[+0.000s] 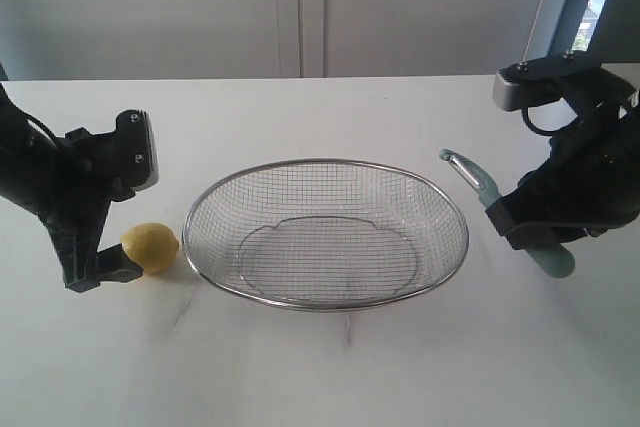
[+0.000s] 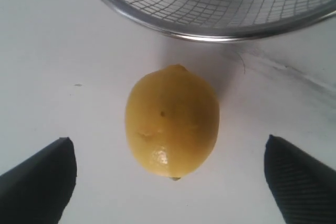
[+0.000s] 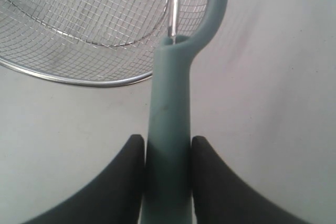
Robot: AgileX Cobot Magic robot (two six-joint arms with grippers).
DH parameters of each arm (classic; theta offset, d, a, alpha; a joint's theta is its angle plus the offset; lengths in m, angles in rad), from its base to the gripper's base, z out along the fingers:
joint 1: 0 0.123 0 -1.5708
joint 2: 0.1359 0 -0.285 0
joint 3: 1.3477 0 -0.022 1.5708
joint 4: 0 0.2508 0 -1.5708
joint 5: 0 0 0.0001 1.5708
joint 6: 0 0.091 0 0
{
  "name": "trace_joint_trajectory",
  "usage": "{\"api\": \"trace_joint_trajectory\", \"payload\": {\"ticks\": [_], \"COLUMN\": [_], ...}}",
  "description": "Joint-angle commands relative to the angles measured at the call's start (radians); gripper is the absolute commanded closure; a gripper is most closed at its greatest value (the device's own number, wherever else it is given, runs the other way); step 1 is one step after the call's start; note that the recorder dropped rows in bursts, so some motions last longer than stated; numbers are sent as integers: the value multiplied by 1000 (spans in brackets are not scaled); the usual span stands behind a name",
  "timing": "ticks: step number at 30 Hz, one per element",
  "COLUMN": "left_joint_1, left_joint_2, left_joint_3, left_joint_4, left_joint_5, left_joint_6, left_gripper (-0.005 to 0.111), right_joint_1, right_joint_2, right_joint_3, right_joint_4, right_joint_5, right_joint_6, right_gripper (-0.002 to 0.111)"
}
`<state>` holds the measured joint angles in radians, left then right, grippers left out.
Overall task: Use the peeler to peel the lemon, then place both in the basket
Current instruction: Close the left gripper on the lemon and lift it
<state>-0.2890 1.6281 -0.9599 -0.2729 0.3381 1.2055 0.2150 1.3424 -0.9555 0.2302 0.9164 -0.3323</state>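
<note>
Left hand [image 2: 168, 161] is gaping on its way to the lemon [image 2: 172, 120], which may roll when squeezed; right hand [image 3: 168, 148] is clamping the peeler [image 3: 169, 98].

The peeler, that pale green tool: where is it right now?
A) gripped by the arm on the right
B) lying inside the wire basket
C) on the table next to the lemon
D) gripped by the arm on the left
A: the right gripper clamps both sides of the peeler by its teal handle, outside the basket.
</note>
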Motion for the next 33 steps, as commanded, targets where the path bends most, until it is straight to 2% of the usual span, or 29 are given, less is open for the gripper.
{"api": "trace_joint_trajectory", "payload": {"ticks": [1, 19, 27, 33], "left_joint_1": [-4, -4, -58, -66], "left_joint_2": [38, 131, 161, 165], "left_joint_3": [5, 5, 5, 5], "left_joint_4": [-11, -11, -11, -11], "left_joint_5": [-10, -96, -109, -117], "left_joint_6": [5, 35, 57, 59], "left_gripper": [10, 10, 10, 10], "right_joint_1": [-6, -6, -6, -6], "right_joint_2": [-8, -8, -8, -8], "right_joint_3": [3, 3, 3, 3], "right_joint_4": [4, 4, 4, 4], "right_joint_5": [-6, -6, -6, -6], "right_joint_6": [1, 1, 1, 1], "right_gripper": [108, 108, 108, 108]}}
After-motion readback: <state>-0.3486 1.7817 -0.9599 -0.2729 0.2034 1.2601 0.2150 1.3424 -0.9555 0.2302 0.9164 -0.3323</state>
